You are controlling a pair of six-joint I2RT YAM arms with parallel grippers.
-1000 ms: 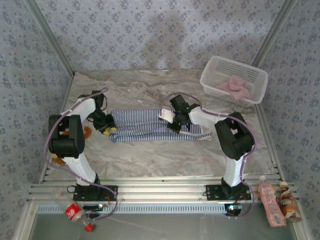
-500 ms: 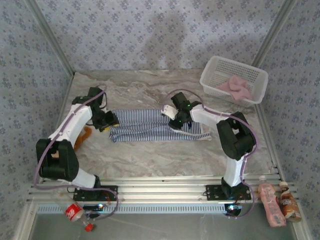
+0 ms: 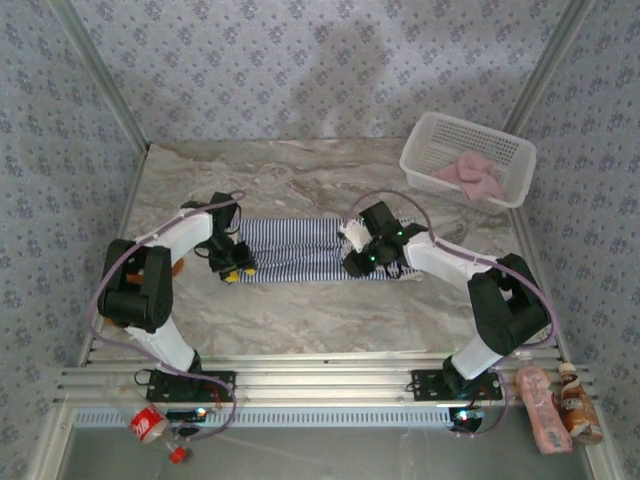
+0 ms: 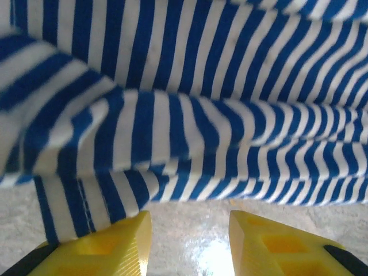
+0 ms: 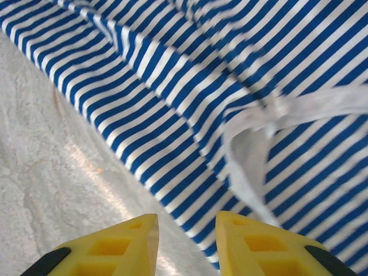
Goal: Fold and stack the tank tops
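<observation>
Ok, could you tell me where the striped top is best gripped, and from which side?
Probably its near long edge, one hold toward each end. The striped top lies flat as a long band across the table, so only the edges offer a lip. Come in low from the near side: the left gripper and right gripper stand open at that edge.

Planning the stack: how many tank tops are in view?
2: striped top on the table; pink top in the basket. More could hide beneath it.
</observation>
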